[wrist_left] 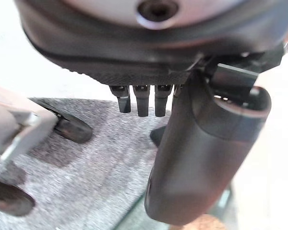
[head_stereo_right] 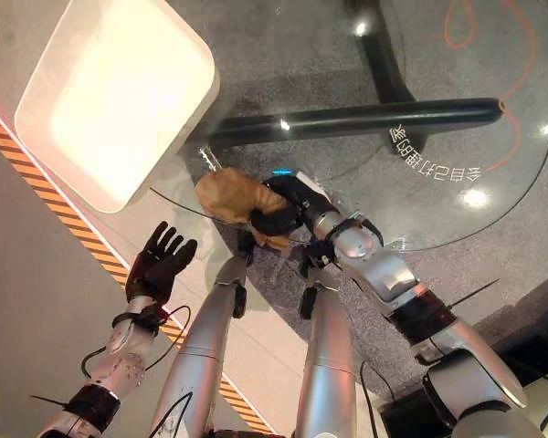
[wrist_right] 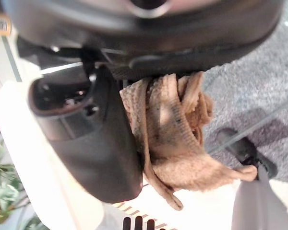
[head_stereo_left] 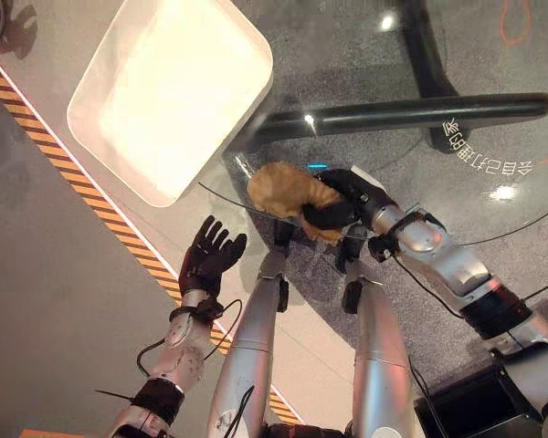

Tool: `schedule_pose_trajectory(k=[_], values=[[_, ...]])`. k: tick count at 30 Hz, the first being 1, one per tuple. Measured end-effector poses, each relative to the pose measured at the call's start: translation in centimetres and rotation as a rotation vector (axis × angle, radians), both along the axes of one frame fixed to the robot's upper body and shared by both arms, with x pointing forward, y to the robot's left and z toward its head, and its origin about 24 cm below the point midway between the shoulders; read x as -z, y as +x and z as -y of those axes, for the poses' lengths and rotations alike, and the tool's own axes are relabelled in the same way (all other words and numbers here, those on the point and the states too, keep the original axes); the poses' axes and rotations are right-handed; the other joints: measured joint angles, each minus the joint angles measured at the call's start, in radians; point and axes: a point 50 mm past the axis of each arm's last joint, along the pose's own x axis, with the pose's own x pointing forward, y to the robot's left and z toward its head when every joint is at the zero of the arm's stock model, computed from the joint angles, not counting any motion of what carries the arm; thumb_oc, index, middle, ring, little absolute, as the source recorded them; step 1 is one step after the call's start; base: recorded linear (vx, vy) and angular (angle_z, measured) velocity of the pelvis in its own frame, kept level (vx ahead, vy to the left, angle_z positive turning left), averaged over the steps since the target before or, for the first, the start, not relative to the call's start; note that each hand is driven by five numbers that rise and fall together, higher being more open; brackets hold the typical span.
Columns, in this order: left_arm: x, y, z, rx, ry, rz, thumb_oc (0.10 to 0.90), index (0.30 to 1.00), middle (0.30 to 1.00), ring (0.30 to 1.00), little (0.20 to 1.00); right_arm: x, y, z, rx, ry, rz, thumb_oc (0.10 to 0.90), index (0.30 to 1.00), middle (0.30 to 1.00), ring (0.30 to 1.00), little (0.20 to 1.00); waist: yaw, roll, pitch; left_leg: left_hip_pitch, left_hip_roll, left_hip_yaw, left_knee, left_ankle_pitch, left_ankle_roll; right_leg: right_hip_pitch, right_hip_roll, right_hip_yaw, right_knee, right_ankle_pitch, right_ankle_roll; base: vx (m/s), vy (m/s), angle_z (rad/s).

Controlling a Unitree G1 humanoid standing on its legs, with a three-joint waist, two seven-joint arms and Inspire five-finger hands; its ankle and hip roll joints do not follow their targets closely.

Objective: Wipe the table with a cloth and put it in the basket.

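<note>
left hand hangs low off the table edge, fingers spread, moving. right hand has the cloth bunched in curled fingers at the glass table's near rim. wiping looks done; next, carry it toward eleven o'clock and drop it in the basket.

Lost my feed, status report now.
Right hand shut on cloth at glass table edge. Left hand open, moving. Basket alongside, path unobstructed.

Head stereo pair looks steeply down, sharing glass table; wrist cameras close along hands.
</note>
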Motion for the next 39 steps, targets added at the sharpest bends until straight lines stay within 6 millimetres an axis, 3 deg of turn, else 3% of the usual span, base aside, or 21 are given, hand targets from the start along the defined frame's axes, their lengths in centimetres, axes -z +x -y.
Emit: schedule_pose_trajectory(k=[4, 11, 15, 19, 23, 29, 32, 39], values=[[-0.4, -0.7, 0.6, 0.062, -0.056, 0.043, 0.800, 0.900, 0.900, 0.900, 0.900, -0.7, -0.8, 0.4, -0.010, 0.197, 0.048, 0.100, 0.300, 0.300, 0.300, 0.200, -0.004, 0.000, 0.000, 0.012, -0.005, 0.004, 0.002, 0.001, 0.001, 0.005, -0.004, 0.007, 0.014, -0.002, 0.001, -0.01, -0.016, 0.00], [-0.3, -1.1, 1.0, 0.096, -0.109, 0.048, 0.800, 0.900, 0.900, 0.900, 0.900, -3.3, -2.4, -0.5, -0.131, 0.475, 0.209, 0.100, 0.300, 0.300, 0.300, 0.200, -0.027, 0.000, 0.001, 0.039, 0.004, 0.013, 0.004, -0.007, 0.008, 0.029, -0.001, 0.011, 0.012, -0.008, 0.003, -0.01, -0.009, -0.02], [-0.5, -1.2, 0.2, 0.077, -0.165, 0.072, 0.800, 0.900, 0.900, 0.900, 0.900, -4.2, -2.9, -0.4, -0.148, 0.538, 0.258, 0.100, 0.300, 0.300, 0.300, 0.200, -0.027, -0.001, 0.001, 0.042, 0.003, 0.016, 0.000, -0.010, 0.009, 0.030, 0.003, 0.017, 0.007, -0.004, 0.000, 0.00, -0.019, -0.03], [-0.6, -1.7, 0.4, 0.142, -0.240, 0.109, 0.800, 0.900, 0.900, 0.900, 0.900, -3.4, -3.3, 0.4, -0.135, 0.574, 0.244, 0.100, 0.300, 0.300, 0.300, 0.200, -0.031, -0.003, 0.002, 0.058, 0.004, 0.027, 0.010, -0.025, 0.018, 0.044, 0.003, 0.028, 0.011, -0.016, 0.006, 0.02, -0.001, -0.04], [-2.2, -1.8, 1.7, 0.240, -0.338, 0.223, 0.800, 0.900, 0.900, 0.900, 0.900, -2.1, -3.5, 0.5, -0.121, 0.571, 0.203, 0.100, 0.300, 0.300, 0.300, 0.200, -0.040, -0.005, 0.004, 0.053, 0.004, 0.039, 0.035, -0.037, 0.024, 0.047, 0.005, 0.039, 0.012, -0.015, 0.010, 0.00, -0.003, -0.07], [-7.4, 0.1, 3.0, 0.351, -0.452, 0.458, 0.800, 0.900, 0.900, 0.900, 0.900, -1.2, -3.8, 0.4, -0.133, 0.563, 0.168, 0.100, 0.300, 0.300, 0.300, 0.200, -0.058, -0.006, 0.004, 0.055, 0.006, 0.043, 0.040, -0.039, 0.027, 0.048, 0.006, 0.043, 0.012, -0.012, 0.013, -0.01, -0.005, -0.01], [-9.1, 0.4, 3.6, 0.396, -0.463, 0.518, 0.800, 0.900, 0.900, 0.900, 0.900, -1.1, -3.9, 0.1, -0.157, 0.557, 0.160, 0.100, 0.300, 0.300, 0.300, 0.200, -0.060, -0.007, 0.005, 0.055, 0.006, 0.043, 0.043, -0.044, 0.026, 0.048, 0.009, 0.045, 0.013, -0.011, 0.013, 0.00, -0.024, -0.04], [-10.1, 0.4, 5.1, 0.489, -0.485, 0.519, 0.800, 0.900, 0.900, 0.900, 0.900, -1.3, -3.9, -1.4, -0.236, 0.545, 0.151, 0.100, 0.300, 0.300, 0.300, 0.200, -0.079, -0.015, 0.006, 0.046, 0.013, 0.044, 0.050, -0.044, 0.021, 0.041, 0.016, 0.048, 0.012, -0.007, 0.011, -0.03, -0.007, -0.02]])
